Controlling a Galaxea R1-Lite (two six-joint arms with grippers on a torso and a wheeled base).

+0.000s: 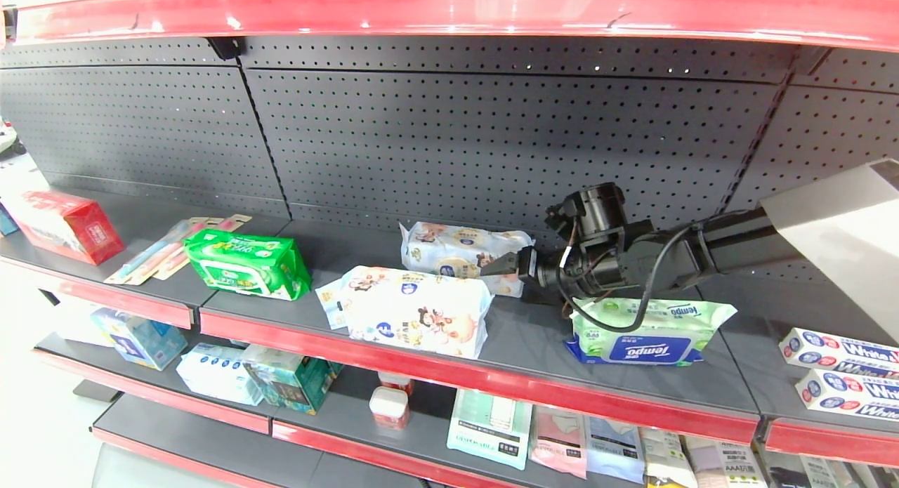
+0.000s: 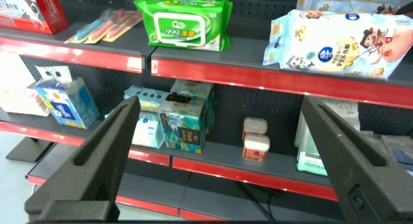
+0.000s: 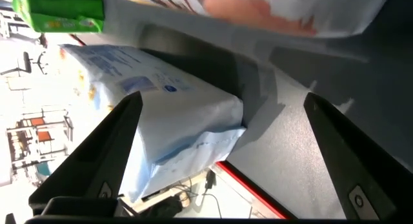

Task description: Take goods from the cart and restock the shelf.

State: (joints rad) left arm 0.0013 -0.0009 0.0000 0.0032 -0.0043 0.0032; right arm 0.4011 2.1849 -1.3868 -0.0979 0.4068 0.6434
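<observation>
Two white cartoon-print wipes packs lie mid-shelf, one at the back (image 1: pixel 456 253) and one at the front (image 1: pixel 414 309). My right gripper (image 1: pixel 504 265) comes in from the right, its tips right beside the back pack's right end, touching or nearly so. In the right wrist view the right gripper (image 3: pixel 222 98) is open with nothing between its fingers; a white-and-blue pack (image 3: pixel 181 121) lies ahead by the red shelf edge. My left gripper (image 2: pixel 219 101) is open and empty, held low in front of the lower shelves.
On the same shelf lie a green wipes pack (image 1: pixel 246 263), toothbrushes (image 1: pixel 168 249), a red box (image 1: pixel 67 225), a green-and-blue tissue pack (image 1: pixel 646 330) under the right arm, and toothpaste boxes (image 1: pixel 839 372). Lower shelves hold tissue boxes (image 2: pixel 184 117) and small jars (image 2: pixel 256 139).
</observation>
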